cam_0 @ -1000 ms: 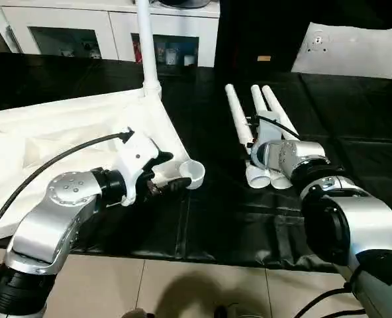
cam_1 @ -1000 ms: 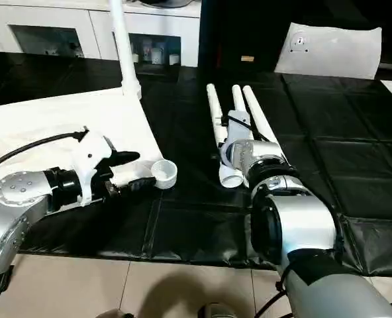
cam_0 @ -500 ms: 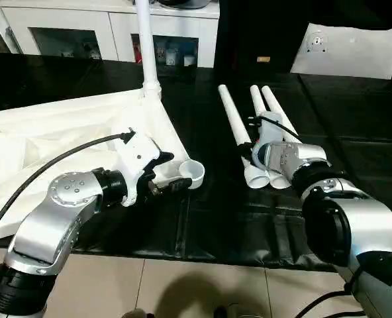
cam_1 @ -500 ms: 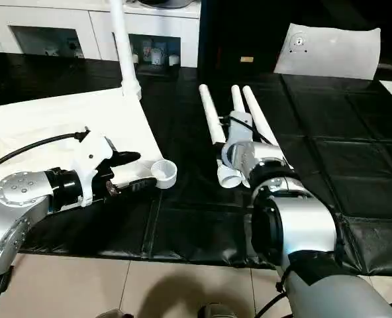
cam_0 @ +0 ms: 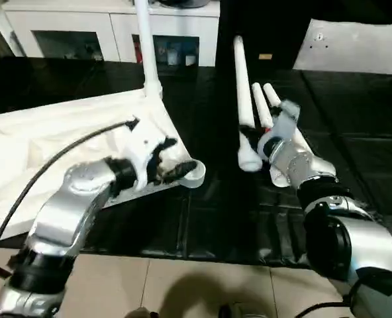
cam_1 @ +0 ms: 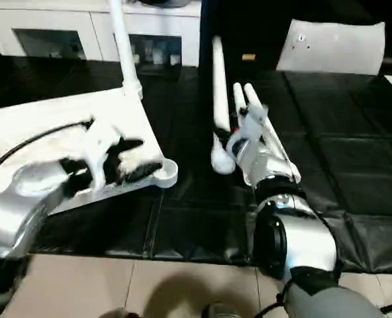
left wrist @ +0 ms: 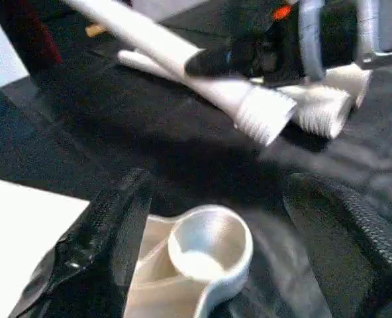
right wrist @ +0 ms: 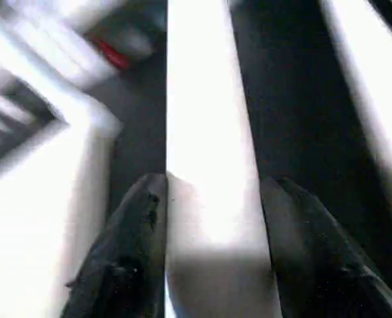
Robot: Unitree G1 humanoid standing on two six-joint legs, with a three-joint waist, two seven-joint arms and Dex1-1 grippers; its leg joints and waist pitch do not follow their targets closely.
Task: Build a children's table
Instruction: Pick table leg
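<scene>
White leg (cam_0: 242, 99) clamped in right gripper (cam_0: 253, 140), apparently lifted.

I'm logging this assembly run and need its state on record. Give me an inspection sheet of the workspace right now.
Surface: black sheet over the bench, pale floor tiles at its near edge.
Job's things: table top upside down, one leg standing in its far corner socket; near corner socket empty; one leg lifted; two legs lying beside it.
Clutter: white sheet at the far right.
Grippers: left pincer open by the near socket; right pincer shut on the lifted leg near its threaded end.
Cables: black cable along the left arm.
Surroundings: white cabinet behind.
</scene>
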